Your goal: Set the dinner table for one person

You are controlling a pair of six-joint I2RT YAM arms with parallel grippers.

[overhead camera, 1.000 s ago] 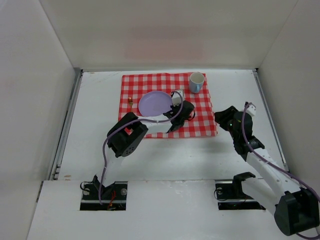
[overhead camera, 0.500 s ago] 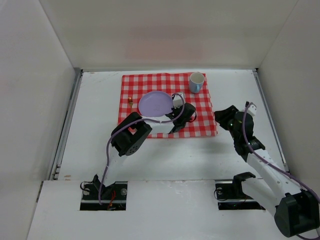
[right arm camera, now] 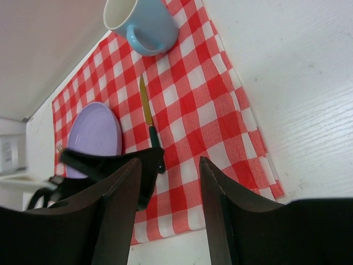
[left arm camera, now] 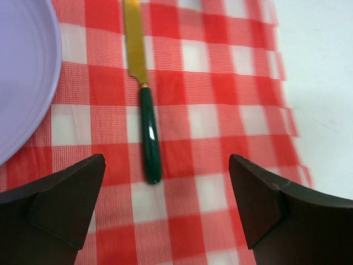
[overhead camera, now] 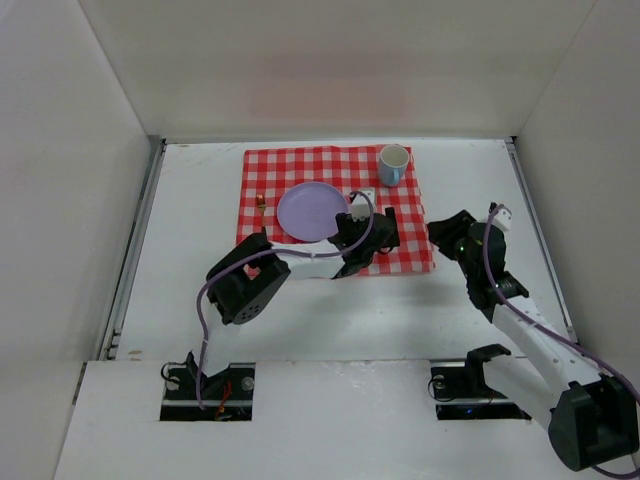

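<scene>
A knife point(left arm camera: 148, 130) with a gold blade and a green handle lies flat on the red-and-white checked cloth point(overhead camera: 405, 235), just right of the purple plate point(overhead camera: 310, 209). My left gripper point(left arm camera: 165, 163) hovers over the handle's near end, open wide and holding nothing; from above the left gripper point(overhead camera: 371, 228) sits right of the plate. My right gripper point(right arm camera: 170, 165) is open and empty off the cloth's right edge, over the dinner table point(overhead camera: 200, 230). The right wrist view shows the knife point(right arm camera: 146, 110) between plate and mug.
A light blue mug point(overhead camera: 392, 165) stands upright on the cloth's far right corner. A small gold fork point(overhead camera: 261, 204) lies left of the plate. White walls enclose the table on three sides. Bare table point(left arm camera: 325, 83) lies right of the cloth.
My left gripper's jaws have gone from shut to wide open, and its arm has drawn back slightly toward me. The knife lies free on the cloth. The right arm has barely moved.
</scene>
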